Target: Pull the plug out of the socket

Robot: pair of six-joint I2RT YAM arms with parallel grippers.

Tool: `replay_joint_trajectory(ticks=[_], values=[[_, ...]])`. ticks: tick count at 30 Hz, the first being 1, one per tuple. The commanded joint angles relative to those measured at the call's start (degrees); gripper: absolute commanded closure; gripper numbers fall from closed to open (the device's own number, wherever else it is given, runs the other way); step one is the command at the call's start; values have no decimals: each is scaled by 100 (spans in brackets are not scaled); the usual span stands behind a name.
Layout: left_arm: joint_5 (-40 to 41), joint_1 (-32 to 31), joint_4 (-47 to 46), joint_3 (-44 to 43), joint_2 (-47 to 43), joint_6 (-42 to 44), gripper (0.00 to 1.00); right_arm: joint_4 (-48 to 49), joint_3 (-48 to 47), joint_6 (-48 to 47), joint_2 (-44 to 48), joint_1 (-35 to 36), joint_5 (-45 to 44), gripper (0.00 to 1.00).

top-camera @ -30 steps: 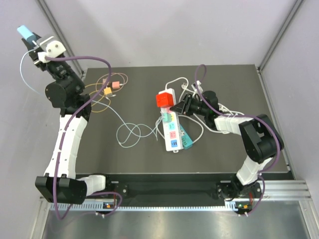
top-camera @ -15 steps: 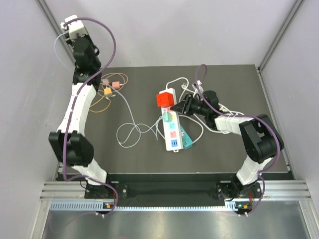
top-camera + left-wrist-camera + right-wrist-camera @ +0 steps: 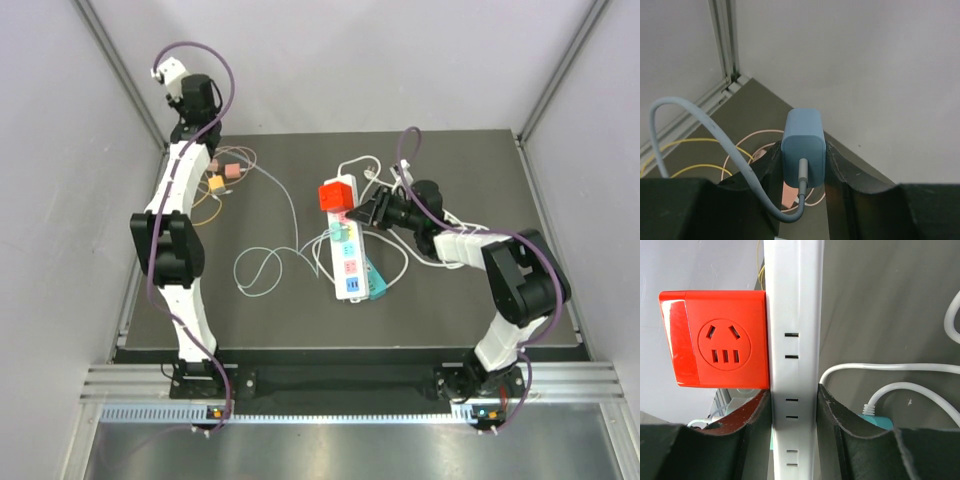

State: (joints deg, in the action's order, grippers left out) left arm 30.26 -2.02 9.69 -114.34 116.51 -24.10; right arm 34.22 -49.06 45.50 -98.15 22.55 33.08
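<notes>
Blue plug (image 3: 803, 155): smooth plastic, matt, faint sheen at rounded edges. Its cable (image 3: 801, 182): grey-blue rubbery sheath, smooth. White power strip (image 3: 795, 315): smooth plastic, satin. Red adapter cube (image 3: 720, 337): hard plastic, glossy, bright highlight down one side. Left gripper fingers (image 3: 840, 170), right gripper fingers (image 3: 835, 415): black, mostly matt, grainy edges. Table (image 3: 470, 180): dark, matt. Front rail (image 3: 350, 400): bare brushed metal
</notes>
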Motion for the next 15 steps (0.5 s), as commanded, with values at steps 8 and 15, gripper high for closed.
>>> replay_joint_trajectory(ticks=[8,15], values=[[-547,571,129,386,600,-1396,100,797,-271,223,147,-119,190,100],[-1100,887,129,693,882,-1500,98,780,-280,197,85,-128,181,100]])
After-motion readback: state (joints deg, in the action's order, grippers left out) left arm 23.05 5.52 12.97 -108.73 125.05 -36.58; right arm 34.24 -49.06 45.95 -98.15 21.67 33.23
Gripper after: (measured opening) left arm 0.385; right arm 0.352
